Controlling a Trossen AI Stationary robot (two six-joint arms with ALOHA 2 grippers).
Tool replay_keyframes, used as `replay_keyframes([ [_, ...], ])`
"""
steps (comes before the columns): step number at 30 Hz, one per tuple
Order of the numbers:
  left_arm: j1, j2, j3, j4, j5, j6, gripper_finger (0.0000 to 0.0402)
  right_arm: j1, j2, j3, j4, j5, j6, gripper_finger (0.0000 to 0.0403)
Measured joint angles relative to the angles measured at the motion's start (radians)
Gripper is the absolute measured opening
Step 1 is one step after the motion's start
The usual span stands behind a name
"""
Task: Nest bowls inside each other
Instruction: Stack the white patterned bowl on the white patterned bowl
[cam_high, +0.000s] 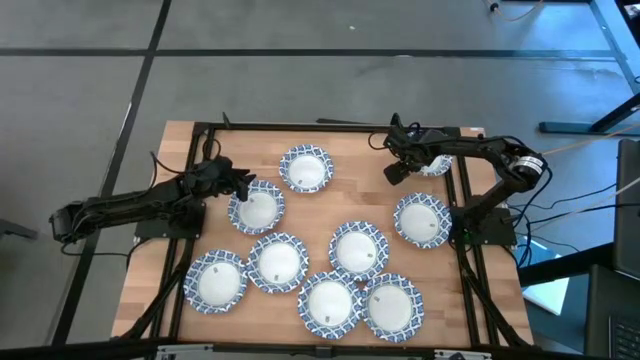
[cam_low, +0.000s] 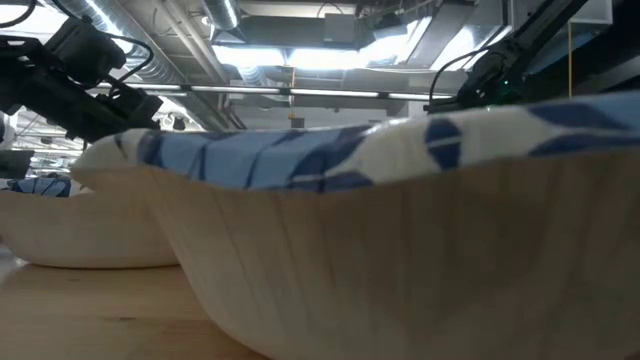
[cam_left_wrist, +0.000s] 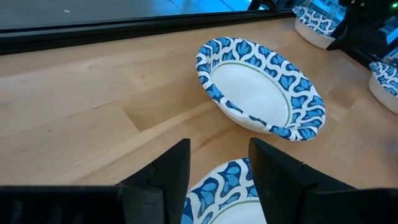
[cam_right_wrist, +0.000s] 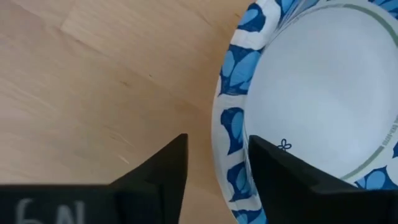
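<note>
Low view — near bowl (cam_low: 400, 230) perhaps cropped.

The high view looks straight down on the whole light wooden tabletop (cam_high: 330, 140) from well above. The low view sits at tabletop level, pressed close against one blue-and-white patterned paper bowl (cam_low: 400, 230), facing the ceiling-lit room beyond. The left wrist view looks forward along the tabletop from near its surface. The right wrist view looks down from very close. All four views share the tabletop.
</note>
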Motion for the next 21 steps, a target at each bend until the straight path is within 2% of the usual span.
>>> replay_keyframes([
  [7,0.000,0.000,0.000,0.000,-0.055,0.001,0.0157,0.000,0.000,0.000,0.002,0.004,0.002,0.0113],
  [16,0.000,0.000,0.000,0.000,-0.067,0.000,0.0157,0.000,0.000,0.000,0.002,0.035,0.000,0.0034],
  [21,0.000,0.000,0.000,0.000,-0.067,0.000,0.0157,0.000,0.000,0.000,0.003,0.035,-0.004,0.0008],
])
